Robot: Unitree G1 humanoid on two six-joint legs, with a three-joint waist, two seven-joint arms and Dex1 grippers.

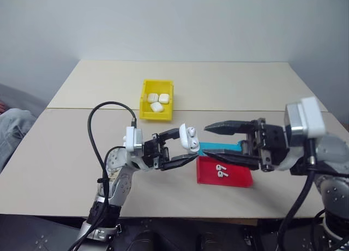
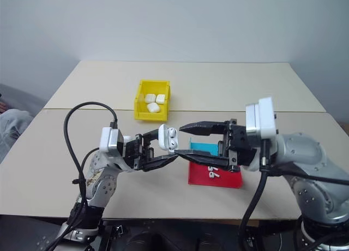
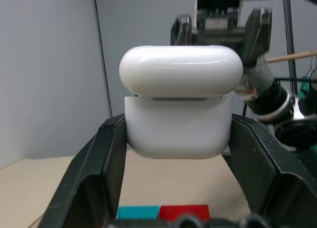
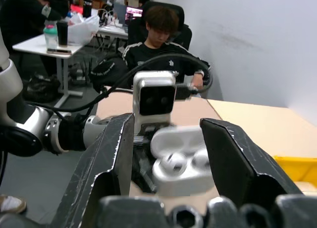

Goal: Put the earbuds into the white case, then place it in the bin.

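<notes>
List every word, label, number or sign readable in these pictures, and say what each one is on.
None can be read.
The white case held in the left pincer: plain, no marking.
The bin and the red tray: no lettering visible.
Items on the background desks in the right wrist view: too small and blurred to read.

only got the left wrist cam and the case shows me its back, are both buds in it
observer: yes, the right wrist view looks into the open case and two buds sit in its wells
operator: right gripper holding anything
observer: no, the right gripper is open and empty, its tips just clear of the case
operator: any other buds lying out
observer: two spare buds lie on the red tray
</notes>
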